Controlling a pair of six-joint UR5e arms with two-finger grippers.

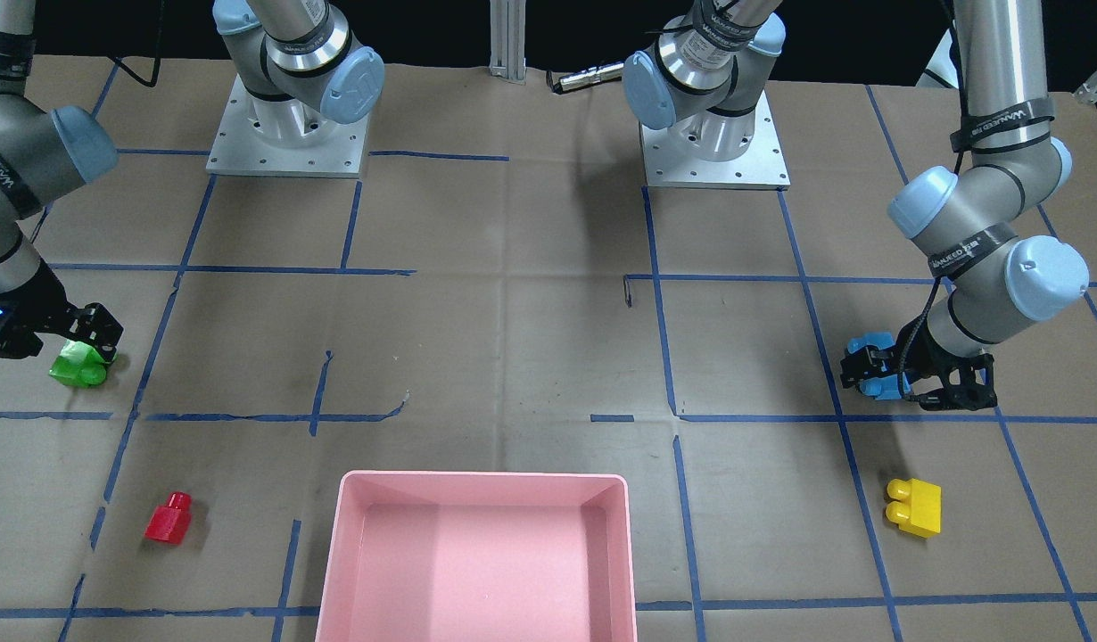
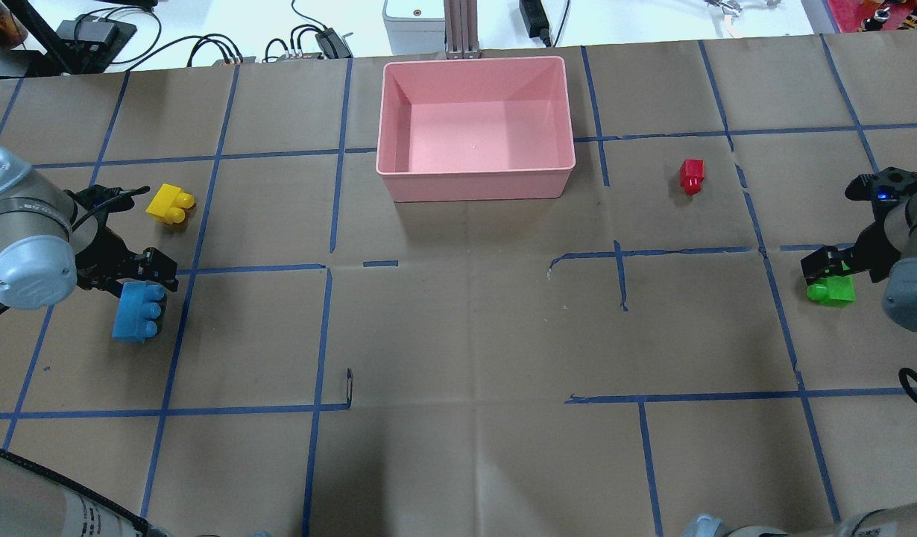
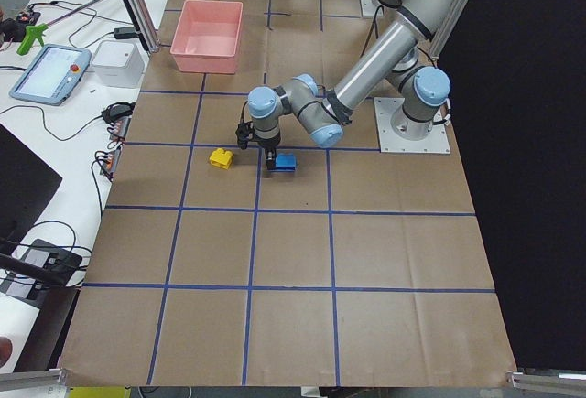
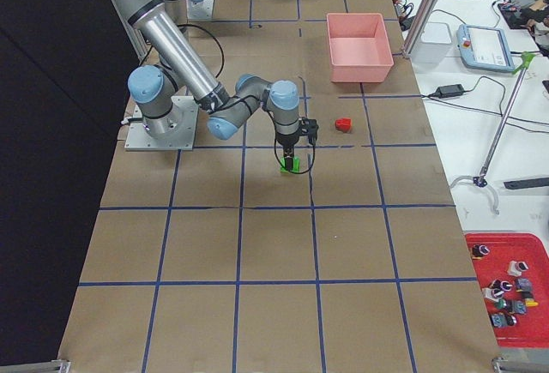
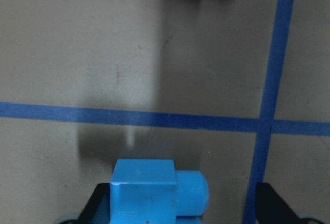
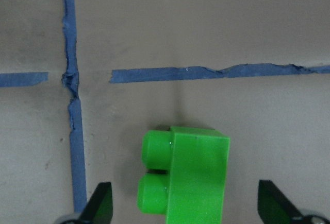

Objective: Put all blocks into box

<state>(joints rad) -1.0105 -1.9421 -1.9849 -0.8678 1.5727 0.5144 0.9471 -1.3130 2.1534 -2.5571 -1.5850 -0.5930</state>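
The light blue block (image 1: 877, 373) lies on the paper between the fingers of my left gripper (image 1: 910, 383), which is open. In the left wrist view the blue block (image 5: 149, 193) sits close to one finger and well apart from the other. The green block (image 1: 78, 366) lies between the fingers of my open right gripper (image 1: 85, 343). In the right wrist view the green block (image 6: 191, 177) has a gap on both sides. The yellow block (image 2: 170, 204) lies near the left gripper (image 2: 130, 287). The red block (image 2: 692, 176) lies beyond the right gripper (image 2: 835, 268). The pink box (image 2: 473, 174) stands empty at the far middle.
Brown paper with blue tape lines covers the table. Both arm bases (image 1: 285, 134) (image 1: 713, 143) stand on the robot's side. Cables and devices (image 2: 317, 41) lie beyond the table's far edge, behind the box. A vertical metal post (image 2: 458, 30) rises there.
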